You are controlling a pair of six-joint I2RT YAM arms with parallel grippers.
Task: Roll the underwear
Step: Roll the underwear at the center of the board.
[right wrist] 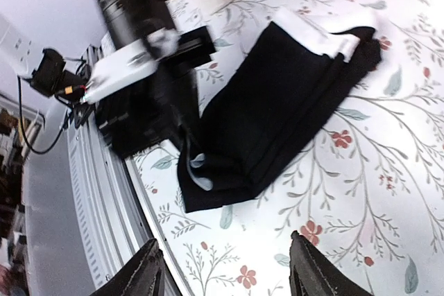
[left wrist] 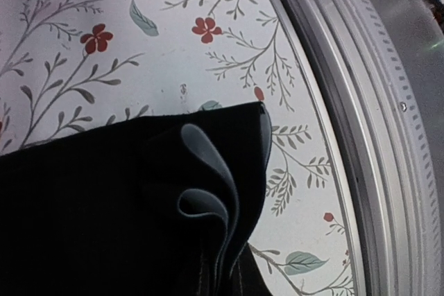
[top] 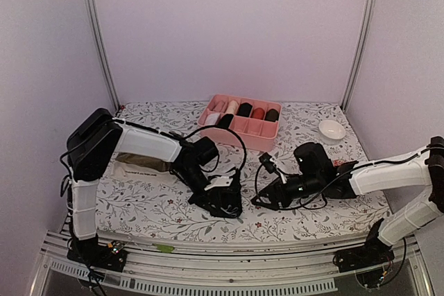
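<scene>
A black underwear (right wrist: 277, 102) with white trim lies folded flat on the floral tablecloth near the front edge. It also shows in the top view (top: 234, 207) and the left wrist view (left wrist: 104, 206). My left gripper (top: 218, 195) sits on its near corner. A pinched fold of the black fabric runs into its hidden jaws, so it looks shut on it. My right gripper (right wrist: 229, 275) is open and empty, hovering just right of the underwear, fingertips (right wrist: 149, 268) spread wide. An olive-brown underwear (top: 142, 165) with a cream waistband lies under the left arm.
A pink divided box (top: 263, 133) holding several rolled items stands at the back centre. A small white bowl (top: 331, 129) sits at the back right. The metal front rail (left wrist: 361, 116) of the table runs close to the underwear's corner.
</scene>
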